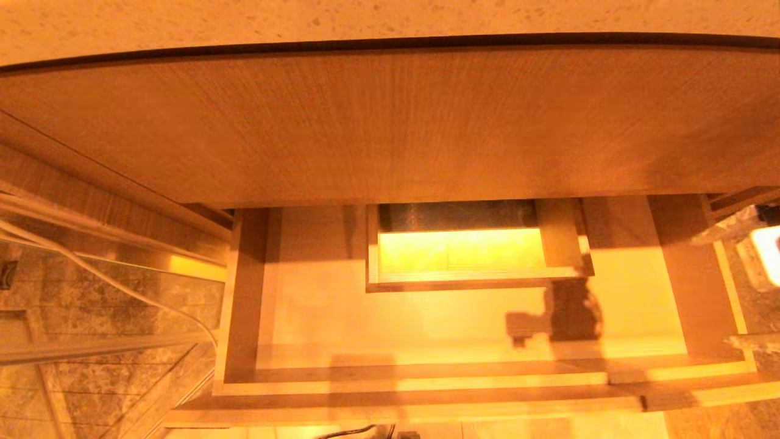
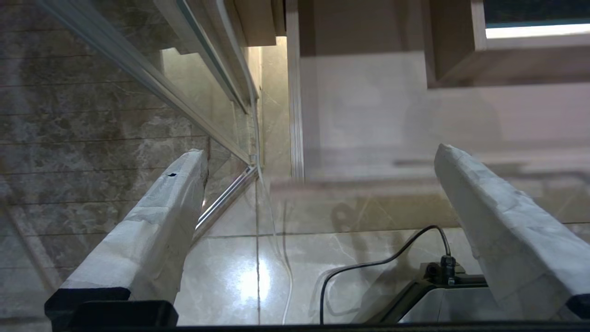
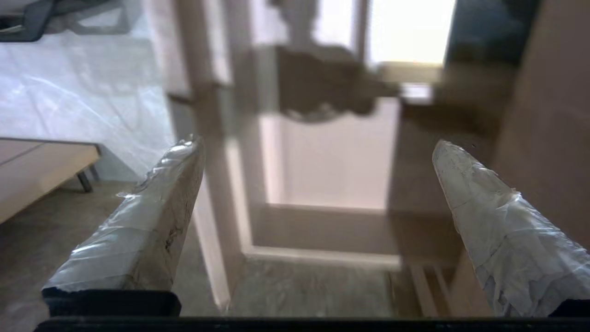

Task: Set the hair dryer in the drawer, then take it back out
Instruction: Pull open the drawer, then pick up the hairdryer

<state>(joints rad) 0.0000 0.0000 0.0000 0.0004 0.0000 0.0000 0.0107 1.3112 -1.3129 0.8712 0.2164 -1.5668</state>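
My right gripper (image 3: 318, 152) has its taped fingers (image 3: 152, 221) spread wide, nothing between them, aimed at the open drawer (image 1: 426, 329). My left gripper (image 2: 318, 161) is parked, fingers apart, over the floor tiles (image 2: 239, 276) beside the drawer's left end. The drawer floor looks bare up to the boxed notch (image 1: 469, 253). I can't find the hair dryer in any view, so its direction and axis stay unknown.

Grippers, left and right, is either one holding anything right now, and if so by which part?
Nothing is held. The right gripper is open with only the drawer showing between its fingers, and the left gripper is open over the floor. No hair dryer is in view.
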